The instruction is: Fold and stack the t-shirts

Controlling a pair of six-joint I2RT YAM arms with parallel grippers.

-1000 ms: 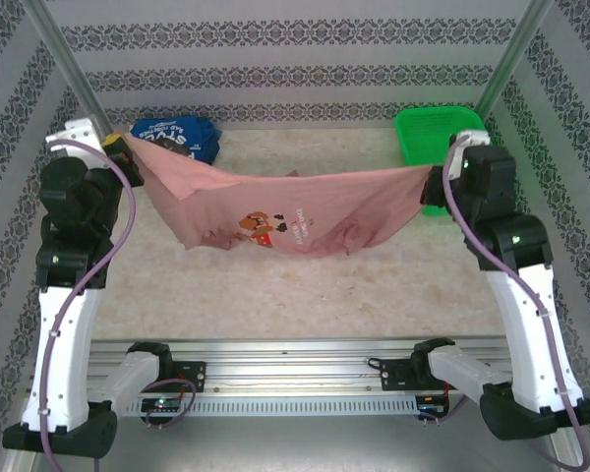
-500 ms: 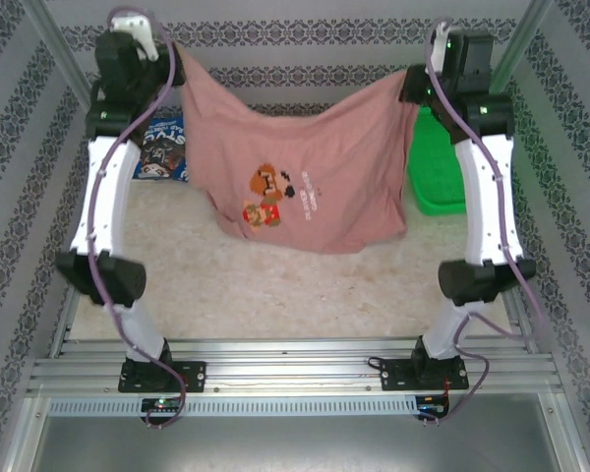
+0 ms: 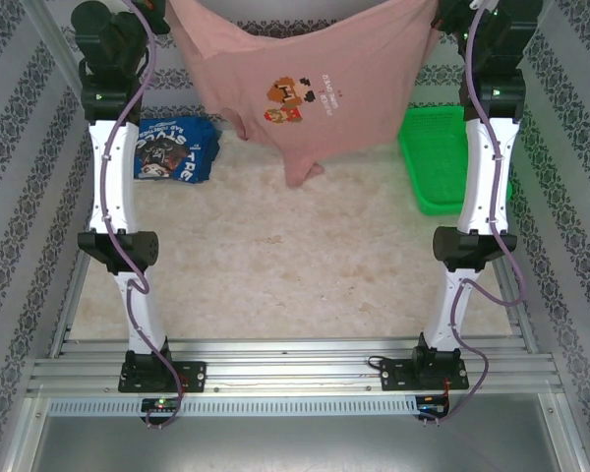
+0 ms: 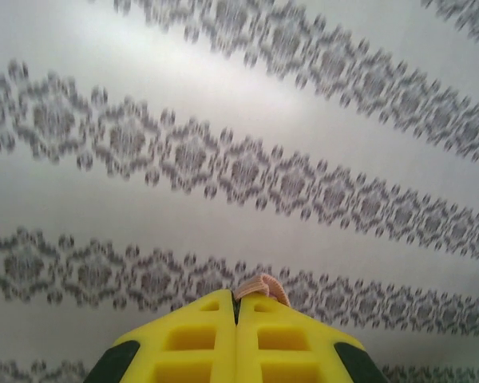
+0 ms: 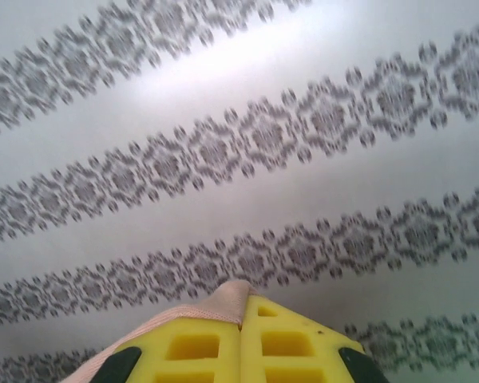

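The dusty pink t-shirt (image 3: 305, 88) hangs high over the back of the table, stretched between both raised arms, its small print facing the top camera. My left gripper (image 3: 164, 8) is shut on the shirt's left top corner; a pink fold (image 4: 262, 286) pokes out between the closed yellow fingers (image 4: 195, 335). My right gripper (image 3: 441, 12) is shut on the right top corner, with pink hem (image 5: 223, 303) draped over its left finger (image 5: 193, 345). The royal blue t-shirt (image 3: 173, 149) lies bunched on the table at the back left.
A green mesh basket (image 3: 442, 162) sits at the back right, partly behind the right arm. Patterned walls (image 4: 223, 159) close in the table on three sides. The marbled tabletop (image 3: 285, 265) stretches between the arms toward the front rail (image 3: 295, 379).
Both arms have risen from well above the table to full stretch, carrying the pink shirt up and back until it hangs off the table. The blue shirt has not moved.
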